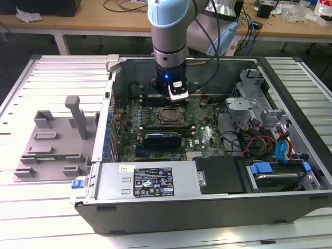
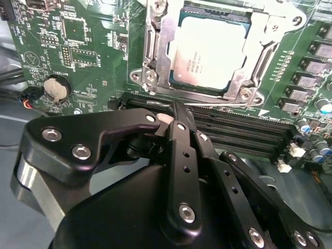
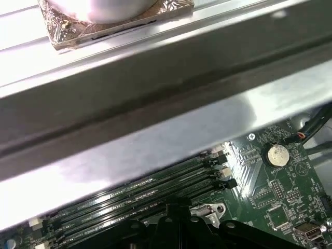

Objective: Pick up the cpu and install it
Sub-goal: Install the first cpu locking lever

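Note:
The cpu (image 2: 207, 52) lies flat inside the motherboard socket (image 2: 155, 67), its silver-grey top facing up and the metal frame around it. In the exterior view the socket (image 1: 168, 116) is in the middle of the open computer case. My gripper (image 1: 177, 97) hangs just behind the socket, low over the black memory slots (image 2: 244, 129). In the second wrist view its black fingers (image 2: 176, 116) meet at one tip with nothing between them. They stand apart from the cpu.
A grey plastic tray (image 1: 52, 140) with slots lies outside the case on the exterior view's left. The power supply (image 1: 150, 179) runs along the near side, with drive cages and cables (image 1: 275, 150) on the right. A coin battery (image 2: 56, 87) sits on the board, beside the case wall (image 3: 155, 109).

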Robot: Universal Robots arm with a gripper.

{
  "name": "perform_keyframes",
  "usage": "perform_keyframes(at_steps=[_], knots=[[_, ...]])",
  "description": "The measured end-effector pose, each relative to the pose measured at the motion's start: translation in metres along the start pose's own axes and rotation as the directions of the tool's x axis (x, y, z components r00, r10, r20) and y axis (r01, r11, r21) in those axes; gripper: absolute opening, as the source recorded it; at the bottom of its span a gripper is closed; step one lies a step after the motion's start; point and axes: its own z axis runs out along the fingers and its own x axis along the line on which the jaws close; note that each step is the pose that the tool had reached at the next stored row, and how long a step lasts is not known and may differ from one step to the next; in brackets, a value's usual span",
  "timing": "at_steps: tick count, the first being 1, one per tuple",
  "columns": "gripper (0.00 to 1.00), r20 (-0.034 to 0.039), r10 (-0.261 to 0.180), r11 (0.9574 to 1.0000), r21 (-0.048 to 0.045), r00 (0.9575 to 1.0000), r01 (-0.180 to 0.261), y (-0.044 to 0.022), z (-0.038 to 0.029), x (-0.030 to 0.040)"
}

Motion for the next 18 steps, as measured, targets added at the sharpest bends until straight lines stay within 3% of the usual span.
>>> perform_keyframes(at_steps=[9, 13, 15, 18], knots=[[0.11, 0.0149, -0.003, 1.0, -0.0038, 0.9999, 0.003, 0.0011, 0.0006, 0.0034], [0.11, 0.0273, -0.006, 1.0, 0.003, 0.9996, 0.006, 0.0002, 0.0036, 0.0042], [0.11, 0.0375, -0.009, 0.9999, 0.0116, 0.9993, 0.008, -0.0004, 0.0055, 0.0047], [0.11, 0.0557, -0.012, 0.9999, 0.0073, 0.9984, 0.011, -0.0016, 0.0097, 0.0057]])
